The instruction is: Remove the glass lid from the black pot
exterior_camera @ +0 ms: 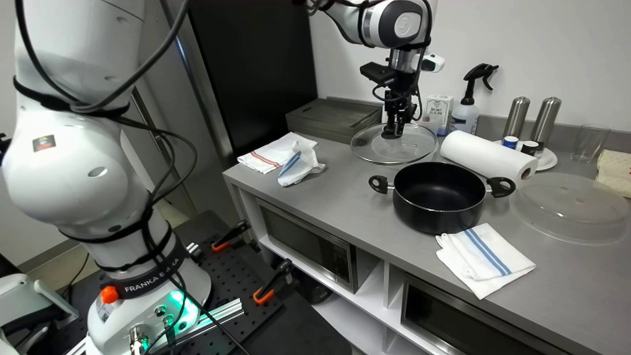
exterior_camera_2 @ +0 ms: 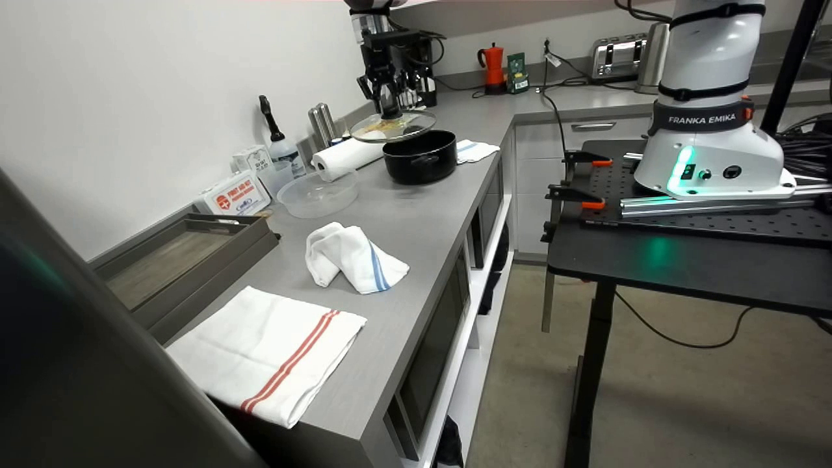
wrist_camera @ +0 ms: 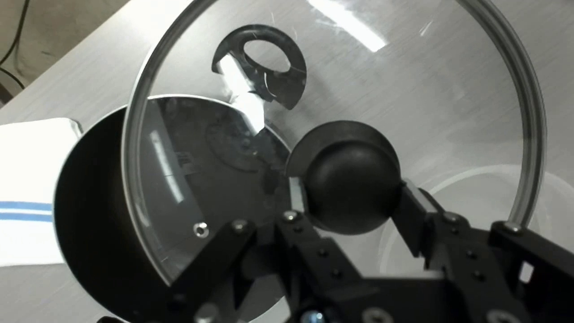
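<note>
My gripper (exterior_camera: 394,132) is shut on the dark centre knob (wrist_camera: 352,184) of the glass lid (exterior_camera: 365,149), with a finger on each side of the knob in the wrist view (wrist_camera: 350,197). The lid is round and clear with a metal rim, and hangs nearly level above the counter. The black pot (exterior_camera: 436,217) stands uncovered on the counter, its two side handles sticking out. In an exterior view the lid (exterior_camera_2: 419,121) is higher than the pot (exterior_camera_2: 421,168). In the wrist view the lid overlaps part of the pot (wrist_camera: 98,215), which shows through the glass.
A paper towel roll (exterior_camera: 485,155) lies behind the pot. A larger clear disc (exterior_camera: 572,207) and a blue-striped towel (exterior_camera: 485,261) lie near it. A clear bowl (exterior_camera_2: 318,195), a crumpled towel (exterior_camera_2: 351,257) and a dark tray (exterior_camera: 335,116) are on the counter. A spray bottle (exterior_camera: 465,116) stands at the wall.
</note>
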